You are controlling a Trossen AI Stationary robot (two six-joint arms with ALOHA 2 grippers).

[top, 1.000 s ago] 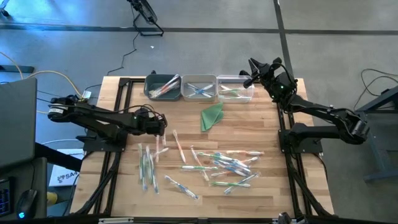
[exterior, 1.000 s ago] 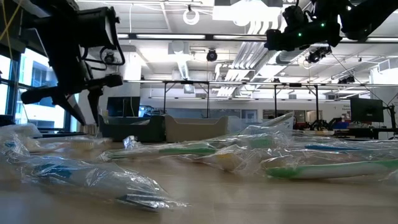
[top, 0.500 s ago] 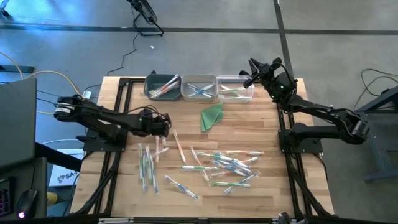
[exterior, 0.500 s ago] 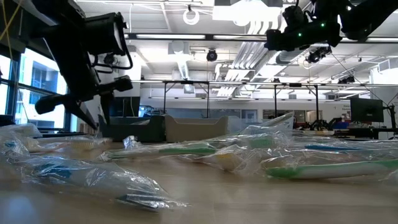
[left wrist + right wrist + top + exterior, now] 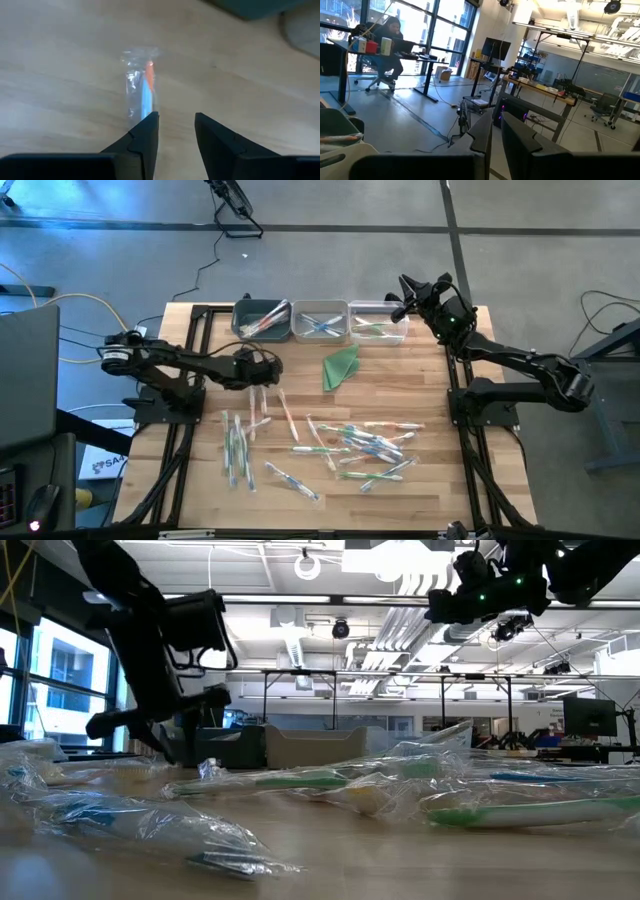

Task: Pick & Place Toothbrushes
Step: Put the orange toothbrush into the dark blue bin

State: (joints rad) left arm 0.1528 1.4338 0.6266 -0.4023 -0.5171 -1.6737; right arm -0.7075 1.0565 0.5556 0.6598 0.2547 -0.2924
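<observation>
Crinkly wrapped toothbrushes [image 5: 350, 445] all over a wooden table [image 5: 430, 400], left arm out over them

Left gripper [image 5: 268, 367] reached out over the pale wood grain, near the top of the scatter, dark blunt fingers [image 5: 145, 137] spread with a clear gap and nothing pinched. Just past the tips: one thin toothbrush [image 5: 146, 92] in shiny clear plastic, orange and blue showing through, flat on the boards. More skinny sticks with green, blue and pink accents strewn across the middle and front, wrappers glossy and wrinkled up close [image 5: 330, 785]. Three small rectangular bins [image 5: 320, 321] lined up at the far edge, a few brushes already inside each. Folded green triangle [image 5: 341, 367] flat below the bins. Right gripper [image 5: 405, 302] parked high beside the rightmost bin, fingers [image 5: 485, 135] pressed nearly together, holding nothing.
</observation>
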